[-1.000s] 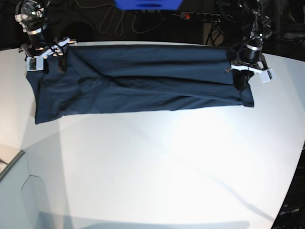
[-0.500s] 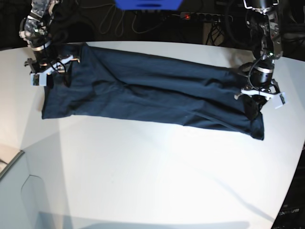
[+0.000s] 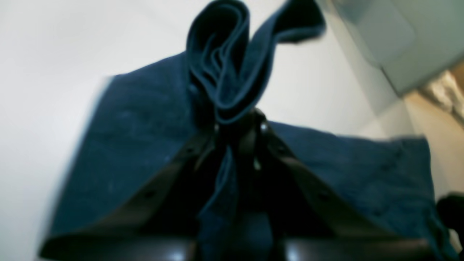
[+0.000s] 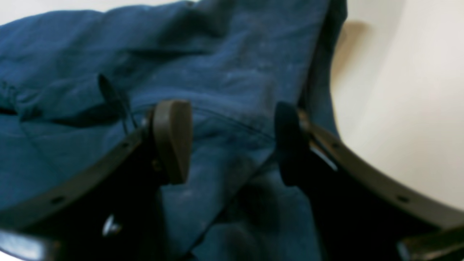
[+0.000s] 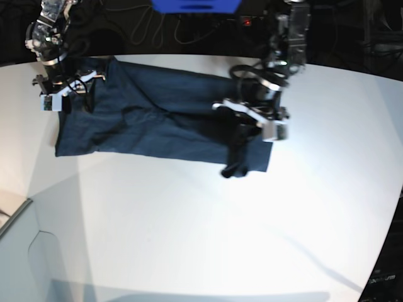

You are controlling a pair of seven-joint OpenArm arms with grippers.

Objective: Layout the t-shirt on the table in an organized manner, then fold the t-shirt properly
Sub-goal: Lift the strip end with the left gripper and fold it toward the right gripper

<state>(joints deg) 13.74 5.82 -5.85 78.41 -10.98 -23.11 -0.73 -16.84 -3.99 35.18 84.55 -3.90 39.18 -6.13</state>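
A: Item one: we list the dark navy blue cloth t-shirt (image 5: 151,123), lying on the large white tabletop (image 5: 208,233) toward its far side.

B: We add the left gripper (image 5: 242,139), pinched tight on a bunched fold of the t-shirt; its wrist view and the base view show the curled hem.

A: The right gripper (image 5: 66,97) hovers, jaws wide apart, holding nothing.

B: Surroundings: a pale grey box corner (image 5: 19,251) and dark cables (image 5: 145,25) behind. We read no writing.

White table (image 5: 201,239) under dark navy t-shirt (image 5: 145,123)
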